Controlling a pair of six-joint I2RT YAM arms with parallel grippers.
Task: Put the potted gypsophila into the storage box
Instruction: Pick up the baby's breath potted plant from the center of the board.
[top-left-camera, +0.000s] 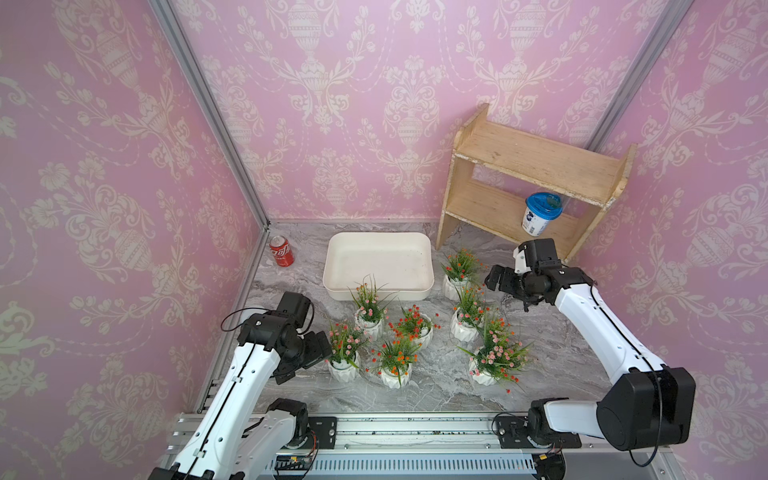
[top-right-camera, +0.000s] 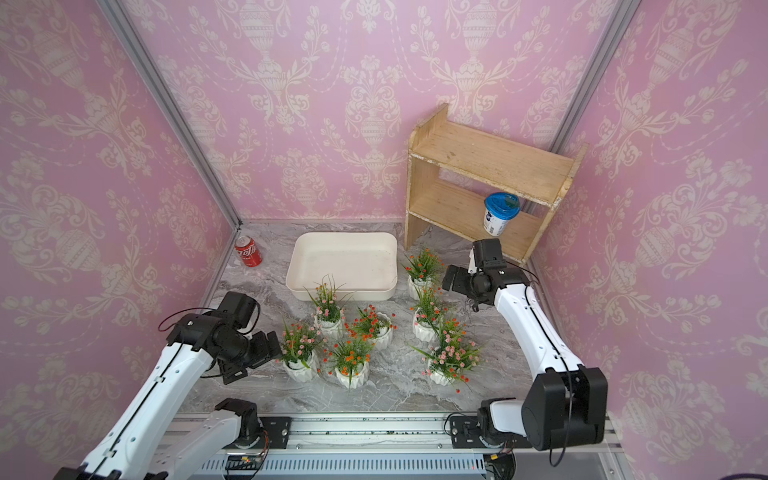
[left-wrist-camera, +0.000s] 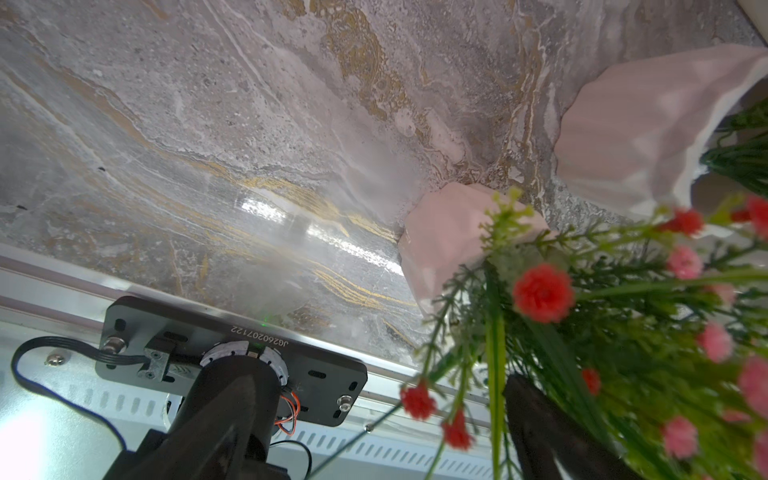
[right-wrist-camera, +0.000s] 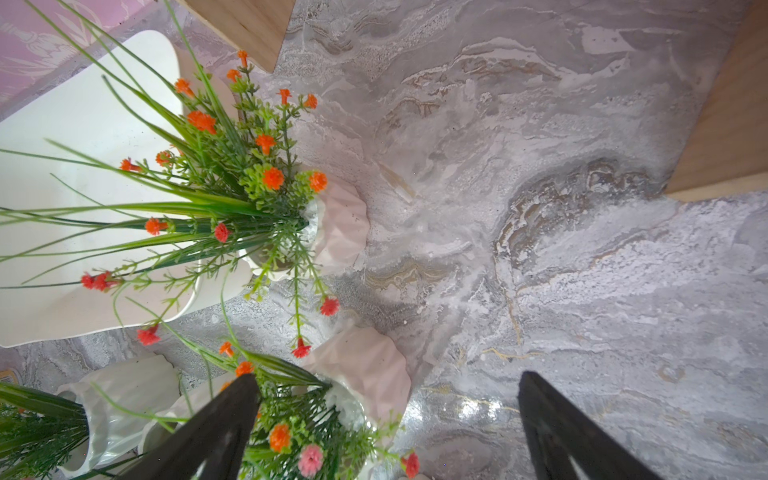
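Seven potted gypsophila (top-left-camera: 415, 326) are standing upright on the marbled desk (top-left-camera: 552, 345), all outside the storage box (top-left-camera: 376, 259), which is sitting at the far middle of the desk.

Four pots are clustering just near of the box. The pink-blossomed pot (top-left-camera: 369, 307) is standing right at its near wall, and in both top views its sprigs are overlapping the rim. The red-blossomed pot (top-right-camera: 372, 326) is just to its right, the orange-blossomed pot (top-left-camera: 395, 365) is nearer, and the leftmost pot (top-left-camera: 344, 351) is carrying pink and red blossoms.

Three more are lining up on the right. The farthest pot (top-left-camera: 457, 270) is standing beside the box's right end, the middle pot (top-left-camera: 468, 318) is just near of it, and the bushy pink pot (top-left-camera: 494, 357) is nearest.

The left tool (top-left-camera: 309, 361) is hovering just left of the leftmost pot, jaws spread wide and gripping nothing. In the left wrist view, green sprigs and red blossoms are crossing in front of one of its fingers (left-wrist-camera: 540, 428).

The right tool (top-left-camera: 505, 284) is hovering just right of the farthest and middle pots, also wide apart and holding nothing. In the right wrist view one finger (right-wrist-camera: 208, 428) is overlapping a pot's sprigs, while the other is hanging over bare desk.

A red soda can (top-left-camera: 281, 250) is standing at the far left. A wooden two-tier shelf (top-left-camera: 532, 166) is standing at the far right, with a blue-lidded white tub (top-left-camera: 541, 214) on its lower tier.
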